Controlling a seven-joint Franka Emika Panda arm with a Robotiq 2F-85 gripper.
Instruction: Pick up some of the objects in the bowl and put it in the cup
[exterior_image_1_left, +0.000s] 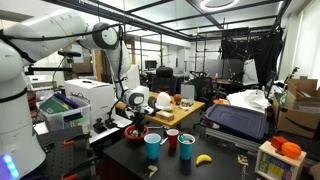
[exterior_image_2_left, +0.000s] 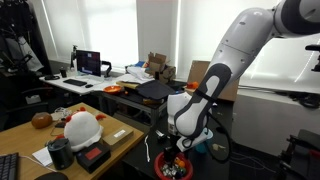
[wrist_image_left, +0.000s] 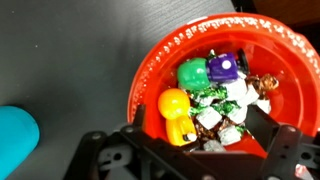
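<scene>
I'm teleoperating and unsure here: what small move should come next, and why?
Probably lower slightly and close: the fingers stand open just over the red bowl, small pieces lie between them, and nothing is gripped yet.

The shallow red bowl (wrist_image_left: 152, 68) sits upright on the dark desk (wrist_image_left: 70, 50). It holds heaped small objects (wrist_image_left: 215, 105): a green ball (wrist_image_left: 192, 72), a purple block (wrist_image_left: 225, 66), an orange figure (wrist_image_left: 175, 105) and foil-wrapped sweets (wrist_image_left: 235, 98). A teal cup (exterior_image_1_left: 152, 147) stands upright just beside it.
</scene>
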